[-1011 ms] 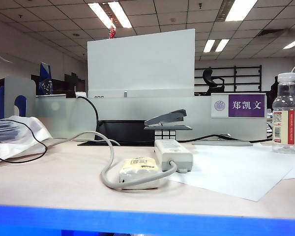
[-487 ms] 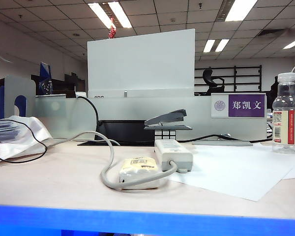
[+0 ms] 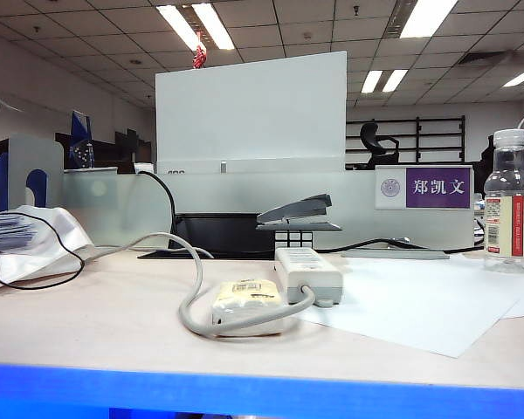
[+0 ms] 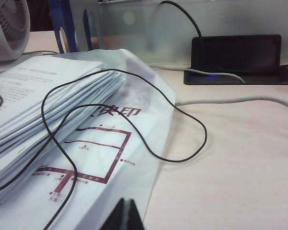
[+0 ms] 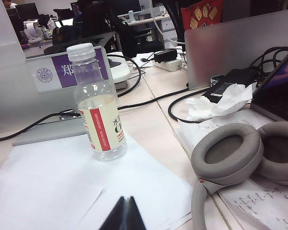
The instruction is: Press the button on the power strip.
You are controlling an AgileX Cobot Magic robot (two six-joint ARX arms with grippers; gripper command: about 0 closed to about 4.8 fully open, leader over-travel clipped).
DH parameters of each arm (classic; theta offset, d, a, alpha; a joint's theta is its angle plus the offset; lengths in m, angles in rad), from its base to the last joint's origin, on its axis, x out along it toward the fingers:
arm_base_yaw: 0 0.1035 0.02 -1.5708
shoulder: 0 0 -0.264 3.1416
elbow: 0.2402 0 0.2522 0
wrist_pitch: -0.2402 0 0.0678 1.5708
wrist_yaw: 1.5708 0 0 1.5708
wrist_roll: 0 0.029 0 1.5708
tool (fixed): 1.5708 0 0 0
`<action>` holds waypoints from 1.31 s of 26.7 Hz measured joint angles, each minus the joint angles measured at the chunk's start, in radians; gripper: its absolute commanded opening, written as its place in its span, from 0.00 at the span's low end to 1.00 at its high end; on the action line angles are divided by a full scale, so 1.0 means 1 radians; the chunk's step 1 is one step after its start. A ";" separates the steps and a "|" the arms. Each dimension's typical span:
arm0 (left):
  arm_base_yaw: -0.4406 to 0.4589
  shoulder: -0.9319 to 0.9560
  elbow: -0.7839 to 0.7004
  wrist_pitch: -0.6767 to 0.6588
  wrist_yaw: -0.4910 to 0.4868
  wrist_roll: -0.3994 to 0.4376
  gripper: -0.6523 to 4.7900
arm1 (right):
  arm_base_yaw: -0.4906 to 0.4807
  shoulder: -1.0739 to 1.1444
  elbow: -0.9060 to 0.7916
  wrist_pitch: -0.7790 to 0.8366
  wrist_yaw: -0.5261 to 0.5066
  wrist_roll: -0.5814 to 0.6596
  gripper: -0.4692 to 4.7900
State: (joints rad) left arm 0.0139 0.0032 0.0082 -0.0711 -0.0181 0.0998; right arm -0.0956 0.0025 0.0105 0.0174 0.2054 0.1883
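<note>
Both hands, left point(image 4: 124, 215) and right point(image 5: 124, 214), seemingly closed, empty; packet point(image 3: 244, 298) beside power strip point(image 3: 307, 272).

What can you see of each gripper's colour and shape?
Little shows. The left gripper and the right gripper each appear in their wrist views as two black, tapering fingertips meeting in a point. No cables or markings show, and neither arm appears in the exterior view.

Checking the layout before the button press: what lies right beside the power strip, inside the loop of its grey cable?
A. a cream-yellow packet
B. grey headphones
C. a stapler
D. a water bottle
A: in the exterior view the cream-yellow packet lies beside the power strip, ringed by the grey cable; neither hand appears there.
</note>
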 measured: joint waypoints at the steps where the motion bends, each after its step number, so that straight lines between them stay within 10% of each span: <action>1: 0.000 0.000 0.000 0.000 0.000 0.000 0.11 | 0.000 0.000 0.000 0.000 0.000 0.000 0.10; 35: 0.000 0.000 0.000 0.000 0.000 0.000 0.11 | 0.001 0.000 0.000 -0.001 -0.071 -0.002 0.10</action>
State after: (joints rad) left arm 0.0139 0.0032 0.0082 -0.0708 -0.0181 0.0998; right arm -0.0944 0.0025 0.0105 0.0162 0.1345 0.1867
